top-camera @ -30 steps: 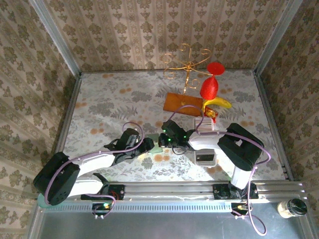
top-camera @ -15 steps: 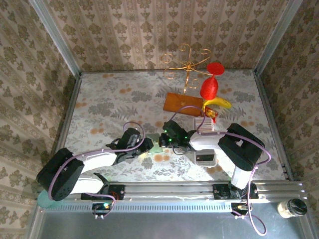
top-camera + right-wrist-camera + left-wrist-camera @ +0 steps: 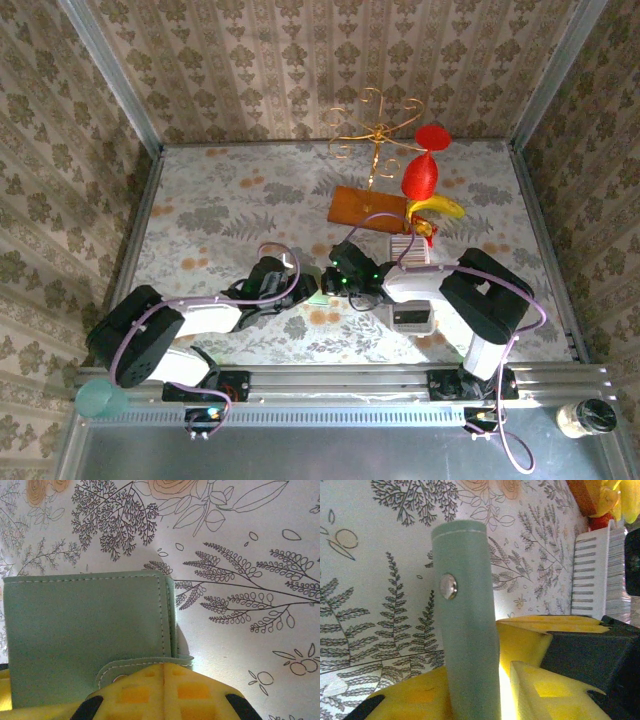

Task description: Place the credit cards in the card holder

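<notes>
The left tool (image 3: 475,677) stands narrow, its yellow pads (image 3: 535,645) close on either side of the card holder's snap tab (image 3: 465,605), which rises between them. Whether they pinch it or only flank it I cannot tell. The right tool (image 3: 162,690) has its pads together over the near edge of the card holder (image 3: 85,640), where a stitched flap runs under them, so it seems to pin the folded body flat on the flowered surface (image 3: 260,540). From above, both tools meet at the holder (image 3: 313,290) in the near middle of the surface, almost nose to nose. The long white ribbed tray (image 3: 413,250) lies just behind the right arm. A pale block (image 3: 412,318) under that arm may be the credit cards, but it is too small to tell. The main risk, I judge, is the thin tab slipping from a shallow hold when pulled. The holder could also drag or lift whole if the right tool's hold on the edge gives. With the tools so near, a small misjudged pull could knock one against the other.
</notes>
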`<move>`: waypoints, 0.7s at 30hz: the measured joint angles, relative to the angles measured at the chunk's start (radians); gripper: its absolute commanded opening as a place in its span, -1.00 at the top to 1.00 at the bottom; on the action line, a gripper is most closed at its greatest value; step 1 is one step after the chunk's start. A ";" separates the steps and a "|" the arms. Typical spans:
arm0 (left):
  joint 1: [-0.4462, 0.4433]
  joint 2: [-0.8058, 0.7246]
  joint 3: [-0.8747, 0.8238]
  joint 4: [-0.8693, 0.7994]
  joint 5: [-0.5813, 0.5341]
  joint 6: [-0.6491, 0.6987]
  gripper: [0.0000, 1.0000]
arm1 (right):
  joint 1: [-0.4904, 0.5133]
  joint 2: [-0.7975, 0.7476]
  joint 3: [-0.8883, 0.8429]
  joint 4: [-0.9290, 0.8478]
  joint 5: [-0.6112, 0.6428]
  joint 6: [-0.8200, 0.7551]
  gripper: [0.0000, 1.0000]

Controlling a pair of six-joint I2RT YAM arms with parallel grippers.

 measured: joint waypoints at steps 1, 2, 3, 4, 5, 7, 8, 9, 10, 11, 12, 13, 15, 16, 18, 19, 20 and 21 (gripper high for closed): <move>-0.001 -0.009 -0.004 0.002 0.000 0.000 0.28 | 0.000 0.000 0.000 0.000 0.000 0.001 0.88; -0.001 -0.021 -0.010 0.004 0.000 0.000 0.27 | 0.000 0.000 0.000 0.000 0.000 0.003 0.88; -0.001 -0.031 -0.015 0.004 0.000 0.000 0.27 | 0.000 0.000 0.000 0.000 0.000 0.003 0.88; -0.001 -0.042 -0.020 0.005 -0.001 0.000 0.27 | -0.001 0.000 0.000 0.000 0.000 0.003 0.88; -0.001 -0.051 -0.024 0.006 -0.002 0.000 0.27 | -0.001 0.000 -0.002 0.000 0.000 0.004 0.88; -0.001 -0.062 -0.029 0.007 -0.004 0.000 0.30 | -0.001 -0.002 -0.005 0.003 0.000 0.007 0.88; -0.001 -0.067 -0.030 0.006 -0.005 0.000 0.31 | -0.001 -0.002 -0.005 0.003 0.000 0.008 0.88; -0.001 -0.069 -0.031 0.006 -0.006 0.000 0.32 | -0.001 -0.002 -0.005 0.003 0.000 0.011 0.88; -0.001 -0.072 -0.031 0.006 -0.007 0.000 0.34 | -0.001 -0.002 -0.005 0.003 0.001 0.013 0.88; -0.001 -0.074 -0.032 0.006 -0.008 0.000 0.35 | -0.002 -0.002 -0.005 0.003 0.002 0.014 0.88; -0.001 -0.078 -0.033 0.006 -0.009 0.000 0.38 | -0.002 -0.002 -0.005 0.003 0.002 0.015 0.88; -0.001 -0.082 -0.035 0.006 -0.011 0.000 0.50 | -0.003 -0.002 -0.005 0.003 0.002 0.016 0.88; -0.002 -0.092 -0.037 -0.003 -0.016 -0.002 0.61 | -0.003 -0.002 -0.006 0.003 0.002 0.017 0.87; -0.002 -0.095 -0.037 -0.008 -0.019 -0.003 0.67 | -0.003 -0.003 -0.006 0.003 0.002 0.018 0.86; -0.007 -0.102 -0.038 -0.019 -0.031 -0.005 0.74 | -0.004 -0.005 -0.009 0.004 0.002 0.018 0.85; -0.007 -0.104 -0.039 -0.024 -0.034 -0.006 0.81 | -0.004 -0.006 -0.010 0.005 0.002 0.019 0.83; -0.007 -0.106 -0.039 -0.026 -0.035 -0.005 0.88 | -0.004 -0.006 -0.013 0.008 0.002 0.019 0.82; -0.008 -0.106 -0.039 -0.027 -0.036 -0.003 0.96 | -0.004 -0.007 -0.016 0.013 0.002 0.019 0.80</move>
